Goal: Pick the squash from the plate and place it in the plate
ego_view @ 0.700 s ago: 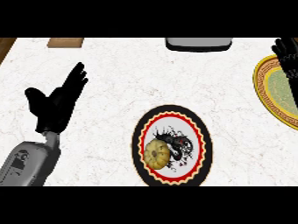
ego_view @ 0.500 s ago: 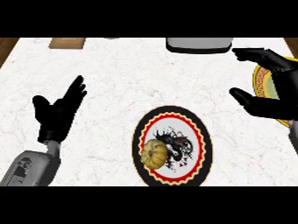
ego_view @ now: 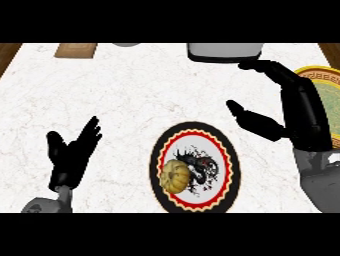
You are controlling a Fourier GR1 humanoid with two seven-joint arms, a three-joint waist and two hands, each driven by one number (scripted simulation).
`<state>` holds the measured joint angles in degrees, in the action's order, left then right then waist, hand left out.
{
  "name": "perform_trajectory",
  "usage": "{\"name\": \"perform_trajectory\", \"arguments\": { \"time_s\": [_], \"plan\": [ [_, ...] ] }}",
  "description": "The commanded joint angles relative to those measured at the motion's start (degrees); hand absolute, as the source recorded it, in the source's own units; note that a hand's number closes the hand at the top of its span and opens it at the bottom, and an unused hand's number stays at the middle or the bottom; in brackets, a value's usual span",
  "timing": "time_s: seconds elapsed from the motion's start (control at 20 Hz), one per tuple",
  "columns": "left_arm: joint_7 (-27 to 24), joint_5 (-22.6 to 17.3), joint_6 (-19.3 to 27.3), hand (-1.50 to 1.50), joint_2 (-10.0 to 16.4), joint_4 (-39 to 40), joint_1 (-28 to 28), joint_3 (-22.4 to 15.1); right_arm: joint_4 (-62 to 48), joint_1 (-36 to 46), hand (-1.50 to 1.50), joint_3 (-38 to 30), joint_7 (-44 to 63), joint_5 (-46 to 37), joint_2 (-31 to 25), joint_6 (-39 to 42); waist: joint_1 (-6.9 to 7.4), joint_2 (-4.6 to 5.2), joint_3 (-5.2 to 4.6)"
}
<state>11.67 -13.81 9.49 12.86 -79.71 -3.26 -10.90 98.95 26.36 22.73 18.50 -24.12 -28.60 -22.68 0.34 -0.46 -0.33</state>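
Squash [ego_view: 177,176] unmoved, right hand [ego_view: 300,111] nearer

A ribbed yellow squash [ego_view: 177,175] is lying on the left side of the black-rimmed plate [ego_view: 196,125] before me; the gold plate [ego_view: 332,78] is sitting well apart at my right.

text: none legible | labels: none | numbers: none

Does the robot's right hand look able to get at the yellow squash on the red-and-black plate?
Probably yes. The open right hand hovers just right of the red-and-black plate, and nothing lies between it and the yellow squash on the plate's left side.
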Motion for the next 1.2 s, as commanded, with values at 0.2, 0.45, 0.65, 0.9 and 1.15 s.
{"name": "perform_trajectory", "arguments": {
  "time_s": [0.2,0.45,0.65,0.9,1.15],
  "plan": [
    [1.4,0.0,-1.5,0.0,0.6,-4.1,4.7,0.5,10.3,-2.2,-1.5,10.4,15.7,-19.0,7.6,4.4,-0.26,0.23,0.29],
    [1.0,0.8,-0.2,0.0,-0.5,-0.4,1.0,1.0,12.1,2.5,-1.5,15.1,29.5,-17.2,5.0,23.4,-0.46,0.02,0.07],
    [2.2,0.3,-0.7,0.0,-0.8,-2.0,1.2,0.6,12.7,4.3,-1.5,19.2,37.7,-14.1,6.1,35.8,-0.23,0.03,0.14],
    [-2.6,1.9,-1.1,0.0,-2.4,-1.0,4.8,-0.8,8.6,9.4,-1.5,22.2,49.1,-15.6,16.2,44.1,0.18,0.26,0.21],
    [-1.7,0.7,-2.7,0.0,-1.4,-2.1,5.9,0.3,3.2,8.0,-1.5,25.8,51.0,-19.5,21.9,44.2,0.05,0.27,0.27]
  ]
}}
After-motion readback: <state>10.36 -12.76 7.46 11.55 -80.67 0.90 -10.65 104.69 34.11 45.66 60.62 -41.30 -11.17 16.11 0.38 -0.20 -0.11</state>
